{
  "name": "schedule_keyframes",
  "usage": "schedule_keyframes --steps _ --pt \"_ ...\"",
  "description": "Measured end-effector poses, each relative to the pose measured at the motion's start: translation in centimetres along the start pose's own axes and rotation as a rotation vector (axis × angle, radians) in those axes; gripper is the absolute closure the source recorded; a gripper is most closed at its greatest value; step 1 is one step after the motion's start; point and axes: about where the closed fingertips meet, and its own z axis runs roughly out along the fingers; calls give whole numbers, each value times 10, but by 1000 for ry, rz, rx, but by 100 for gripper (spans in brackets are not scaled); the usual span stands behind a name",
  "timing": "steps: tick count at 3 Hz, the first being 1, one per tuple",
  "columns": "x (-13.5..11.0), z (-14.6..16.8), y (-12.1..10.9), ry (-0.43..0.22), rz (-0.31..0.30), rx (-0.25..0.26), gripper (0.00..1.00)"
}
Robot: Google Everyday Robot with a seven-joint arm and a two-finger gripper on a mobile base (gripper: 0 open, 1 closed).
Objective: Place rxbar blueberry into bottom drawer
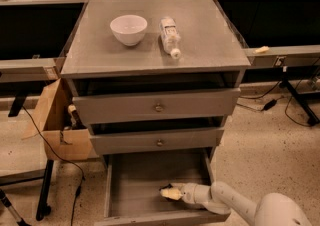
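The bottom drawer (125, 185) of the grey cabinet is pulled open, a wide shallow grey box. My gripper (170, 193) reaches into it from the right and sits low over the drawer floor, near the front right. A small dark patch shows at its tip; I cannot tell whether this is the rxbar blueberry, and no bar shows clearly anywhere else. My white arm (235, 205) comes in from the lower right corner.
A white bowl (128, 29) and a clear plastic bottle (169, 36) lying on its side are on the cabinet top. Two upper drawers with brass knobs (159, 107) stand slightly ajar. A cardboard box (57, 125) sits to the left, cables run on the floor.
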Motion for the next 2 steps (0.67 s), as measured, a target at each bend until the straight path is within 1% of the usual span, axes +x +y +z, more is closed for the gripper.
schedule_keyframes --steps 1,2 --pt "1 0 -12 -66 -4 42 81" --pt "-12 -10 -10 -118 -49 64 59"
